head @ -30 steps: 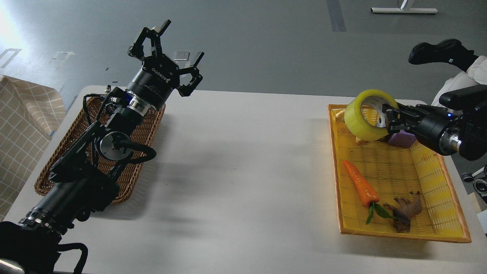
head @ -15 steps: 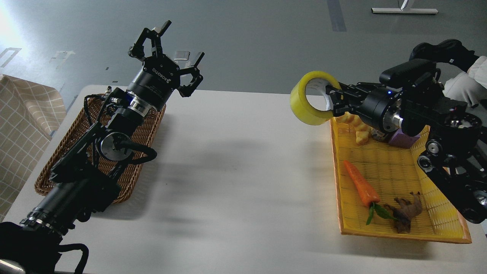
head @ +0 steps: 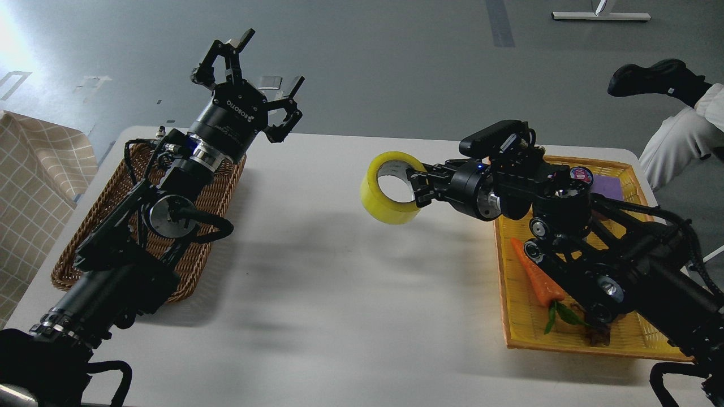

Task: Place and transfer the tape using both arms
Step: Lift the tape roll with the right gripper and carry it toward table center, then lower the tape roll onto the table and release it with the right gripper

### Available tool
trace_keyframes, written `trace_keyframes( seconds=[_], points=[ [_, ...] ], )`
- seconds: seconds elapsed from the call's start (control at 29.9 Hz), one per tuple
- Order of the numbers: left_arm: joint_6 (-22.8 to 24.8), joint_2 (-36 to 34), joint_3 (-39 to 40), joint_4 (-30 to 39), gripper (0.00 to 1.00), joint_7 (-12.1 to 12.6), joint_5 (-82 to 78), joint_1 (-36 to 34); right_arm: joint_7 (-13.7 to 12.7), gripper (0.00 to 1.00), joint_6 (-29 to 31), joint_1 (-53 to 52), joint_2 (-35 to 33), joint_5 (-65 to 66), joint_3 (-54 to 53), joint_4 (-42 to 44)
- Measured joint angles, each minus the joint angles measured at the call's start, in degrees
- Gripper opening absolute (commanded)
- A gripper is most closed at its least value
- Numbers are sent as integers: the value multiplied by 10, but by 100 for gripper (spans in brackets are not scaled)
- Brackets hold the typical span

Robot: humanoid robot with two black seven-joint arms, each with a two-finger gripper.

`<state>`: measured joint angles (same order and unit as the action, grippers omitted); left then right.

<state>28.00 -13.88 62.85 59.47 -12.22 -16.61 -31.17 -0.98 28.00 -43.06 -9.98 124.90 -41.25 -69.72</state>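
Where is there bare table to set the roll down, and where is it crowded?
Bare table lies between the wicker basket and the yellow tray, under the tape. The tray is crowded by the right arm, carrot and other items.
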Motion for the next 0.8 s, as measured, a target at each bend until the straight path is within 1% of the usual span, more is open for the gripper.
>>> trace_keyframes(
  seconds=[0.43,0.8],
  points=[
    [0,0,0,0,98,0,0,-7,0,0,0,-2,56,0,32,61],
    [0,1,0,0,98,0,0,-7,-1,0,0,-12,86,0,69,117]
  ],
)
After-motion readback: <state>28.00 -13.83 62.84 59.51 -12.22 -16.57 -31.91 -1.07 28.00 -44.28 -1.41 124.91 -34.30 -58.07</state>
